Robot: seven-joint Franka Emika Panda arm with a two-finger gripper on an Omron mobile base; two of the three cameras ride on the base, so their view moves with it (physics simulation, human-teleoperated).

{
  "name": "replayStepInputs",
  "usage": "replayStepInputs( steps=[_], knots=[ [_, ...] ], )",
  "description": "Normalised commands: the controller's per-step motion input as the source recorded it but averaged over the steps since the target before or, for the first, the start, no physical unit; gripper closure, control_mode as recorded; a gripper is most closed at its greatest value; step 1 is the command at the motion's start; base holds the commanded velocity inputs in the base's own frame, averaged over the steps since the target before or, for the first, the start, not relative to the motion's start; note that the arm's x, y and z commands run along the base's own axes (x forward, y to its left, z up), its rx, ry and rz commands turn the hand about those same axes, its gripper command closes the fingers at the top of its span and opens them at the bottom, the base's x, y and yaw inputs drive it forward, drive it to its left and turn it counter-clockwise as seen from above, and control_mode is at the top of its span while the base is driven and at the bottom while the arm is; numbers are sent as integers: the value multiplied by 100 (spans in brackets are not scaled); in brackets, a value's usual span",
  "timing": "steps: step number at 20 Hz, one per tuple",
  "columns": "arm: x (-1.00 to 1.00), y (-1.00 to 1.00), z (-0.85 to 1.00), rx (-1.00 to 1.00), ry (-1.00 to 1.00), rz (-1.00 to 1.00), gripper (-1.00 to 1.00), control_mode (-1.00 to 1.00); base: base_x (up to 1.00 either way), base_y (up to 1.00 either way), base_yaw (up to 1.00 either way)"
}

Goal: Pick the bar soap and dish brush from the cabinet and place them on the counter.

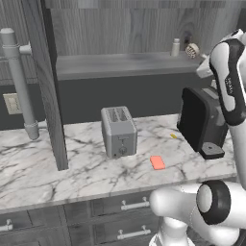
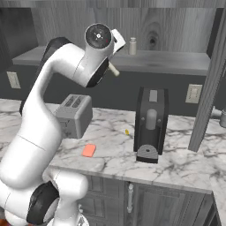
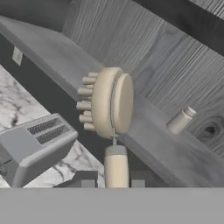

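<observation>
My gripper (image 3: 113,183) is shut on the handle of the dish brush (image 3: 109,103), a tan brush whose round bristled head points away from the hand. In the left base view the brush head (image 1: 192,50) hangs at shelf height by the front of the open cabinet (image 1: 125,65). The end of the dish brush handle (image 2: 114,69) pokes out under the wrist in the right base view. The orange-red bar soap (image 1: 157,163) (image 2: 88,150) lies flat on the marble counter (image 1: 72,168) (image 2: 185,163), in front of the toaster.
A beige bottle (image 1: 176,47) (image 2: 132,46) (image 3: 180,120) stands on the cabinet shelf. A grey toaster (image 1: 118,131) (image 2: 74,115) and a black coffee machine (image 1: 202,122) (image 2: 151,123) stand on the counter. An open cabinet door (image 1: 48,86) juts out over it.
</observation>
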Motion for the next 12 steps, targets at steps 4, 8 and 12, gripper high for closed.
replayStepInputs(
  steps=[4,8,12],
  knots=[
    [-66,12,-12,-10,1,0,100,-100,0,0,0],
    [-71,9,-18,-8,6,0,100,-100,0,0,0],
    [-77,8,-27,-7,6,0,100,-100,0,0,0]
  ],
)
